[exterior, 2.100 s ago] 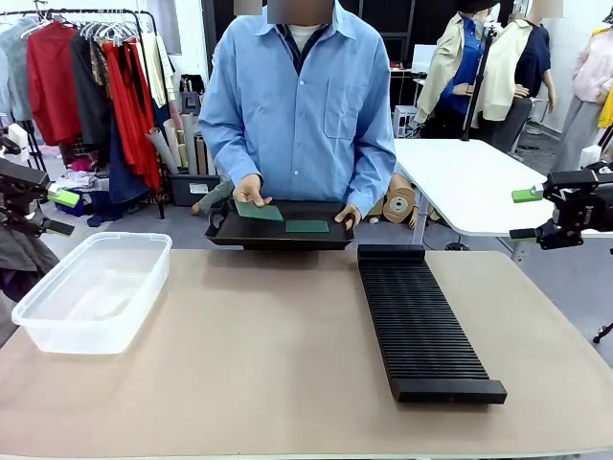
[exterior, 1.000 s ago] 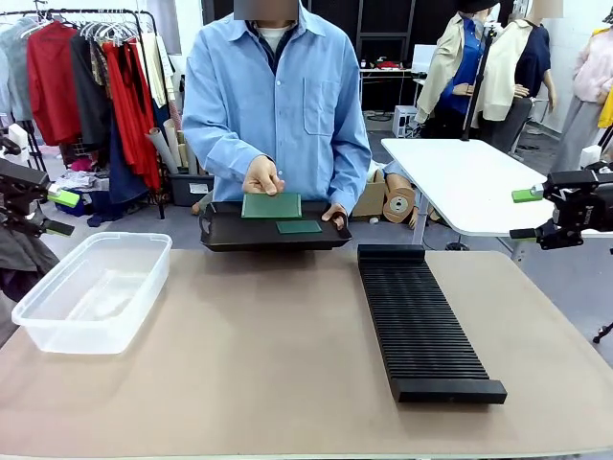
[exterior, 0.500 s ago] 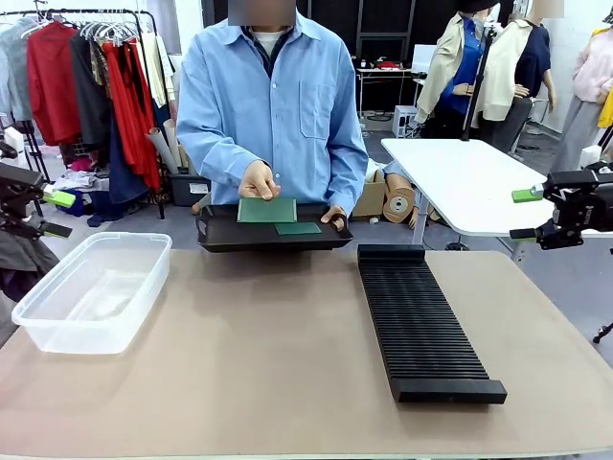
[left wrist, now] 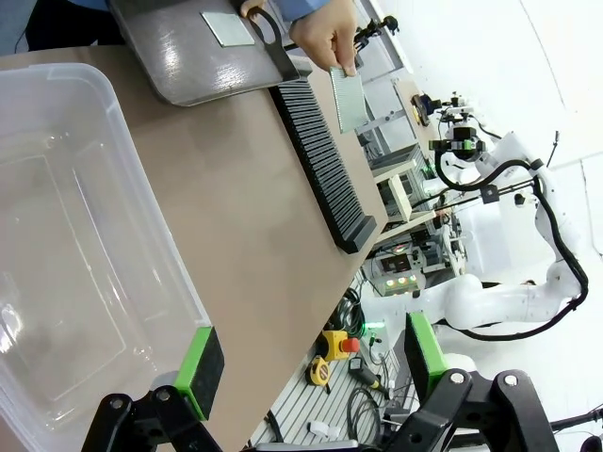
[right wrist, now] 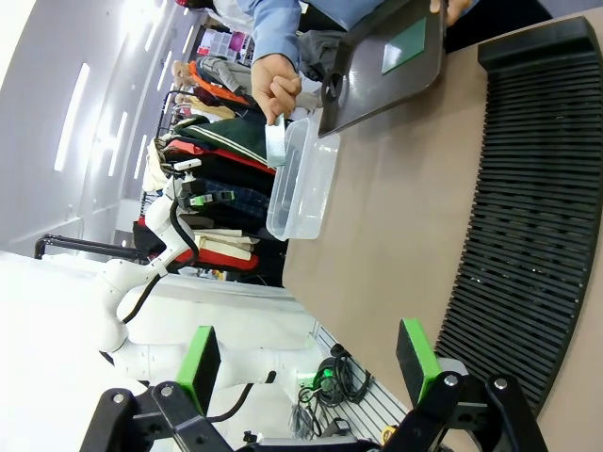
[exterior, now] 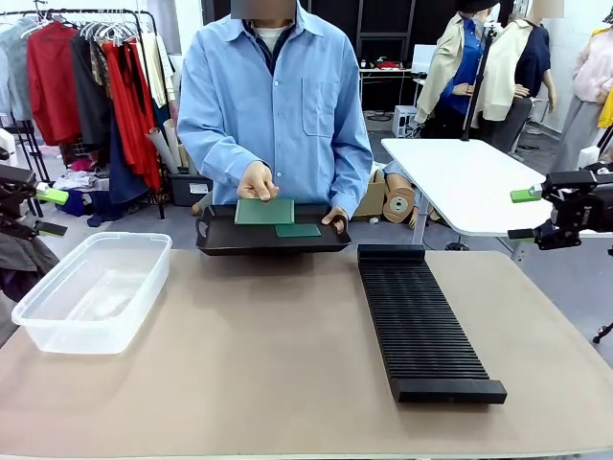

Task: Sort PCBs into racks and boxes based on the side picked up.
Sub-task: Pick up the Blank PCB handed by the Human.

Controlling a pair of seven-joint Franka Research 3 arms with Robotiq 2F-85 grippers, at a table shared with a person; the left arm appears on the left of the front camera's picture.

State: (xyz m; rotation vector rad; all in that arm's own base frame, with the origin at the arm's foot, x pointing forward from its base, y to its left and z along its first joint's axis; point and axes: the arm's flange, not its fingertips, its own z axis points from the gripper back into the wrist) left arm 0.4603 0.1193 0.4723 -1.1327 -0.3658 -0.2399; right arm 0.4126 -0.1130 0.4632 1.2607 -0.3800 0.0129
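Green, thin PCB (exterior: 268,212) is looking light and stiff, wanting an edge pinch; left hand (left wrist: 311,363) and right hand (right wrist: 306,365) are both gaping apart.

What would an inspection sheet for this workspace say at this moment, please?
Surface: tan tabletop, bare between the containers.
Job's things: clear tub on the robot's left, nothing seen inside; slotted rack on its right, slots unfilled; lifted PCB in the person's hand; flat PCB lying in the black tray.
Clutter: nothing seen.
Grippers: left gripper and right gripper open, holding nothing, off the table's sides.
Cables: tangle on the floor.
Surroundings: clothes rail, white table.
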